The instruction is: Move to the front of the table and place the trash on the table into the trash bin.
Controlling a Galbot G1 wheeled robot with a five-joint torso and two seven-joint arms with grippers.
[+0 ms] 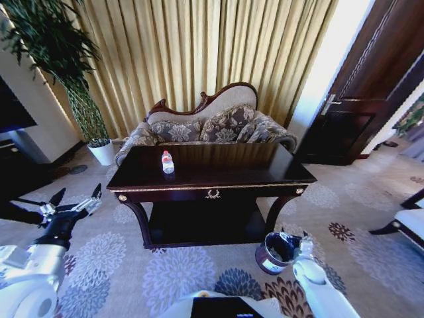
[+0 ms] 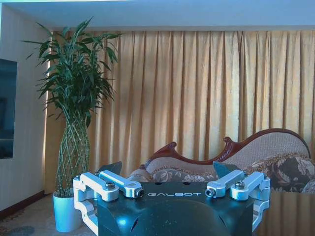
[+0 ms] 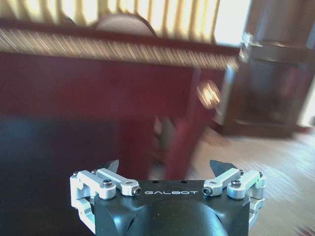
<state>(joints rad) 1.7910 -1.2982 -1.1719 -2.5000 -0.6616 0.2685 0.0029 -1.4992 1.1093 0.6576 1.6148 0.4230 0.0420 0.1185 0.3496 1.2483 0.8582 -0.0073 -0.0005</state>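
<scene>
Beside the table point(image 1: 212, 177), both grippers, left point(image 1: 78, 196) and right point(image 3: 167, 169), hold fingers wide apart, empty

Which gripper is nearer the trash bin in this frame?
Right. The right gripper hangs just beside the trash bin at the table's front right leg. The left gripper is open, raised off the table's left end, far across from the bin.

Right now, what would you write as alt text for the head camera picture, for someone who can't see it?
A dark glossy table stands ahead with one clear plastic bottle upright on top, a patterned sofa and gold curtains behind it. A small brown trash bin sits on the floral carpet by the table's right front leg. The robot's left gripper is open at lower left; its right gripper hangs beside the bin.
</scene>
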